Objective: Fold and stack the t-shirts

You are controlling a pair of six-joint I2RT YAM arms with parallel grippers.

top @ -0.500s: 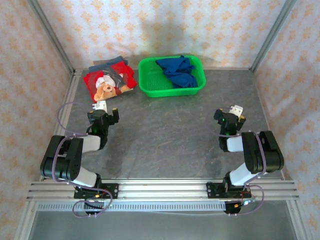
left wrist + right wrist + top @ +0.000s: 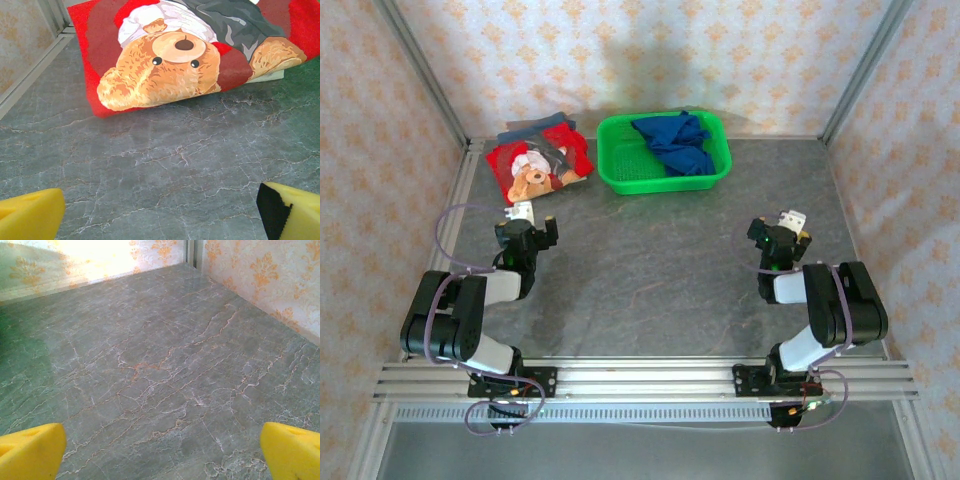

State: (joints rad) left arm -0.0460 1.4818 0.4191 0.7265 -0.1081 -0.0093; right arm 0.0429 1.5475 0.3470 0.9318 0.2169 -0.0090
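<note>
Left tool [image 2: 527, 231]: spread wide with nothing between the jaws. It sits low over the bench, on the left side, and points toward the far-left corner.
Left tool's pads [image 2: 31, 214]: yellow, one at each lower corner of the left wrist view, with bare stone between them.
Red teddy-bear t-shirt [image 2: 538, 165]: folded flat in the far-left corner of the bench, print side up. It is just ahead of the left tool and not touching it. From the left wrist the bear's face is close and clear, and a pale layer shows under the near right edge.
Darker folded shirt [image 2: 534, 127]: peeks out from beneath the far edge of the red one, so the two make a stack.
Royal-blue t-shirt [image 2: 674, 142]: a crumpled heap, unfolded, lying in the right half of the basket.
Green mesh basket [image 2: 620, 181]: at the far middle of the bench, just beside the red shirt on its right.
Right tool [image 2: 781, 236]: spread wide and holding nothing. It is low on the right side, well apart from the basket and from every shirt.
Right tool's view: yellow pads at the lower corners, with veined grey stone running up to the patterned wall [image 2: 260, 280].
Bench [image 2: 650, 270]: dark grey marbled top, bare between the two arms.
</note>
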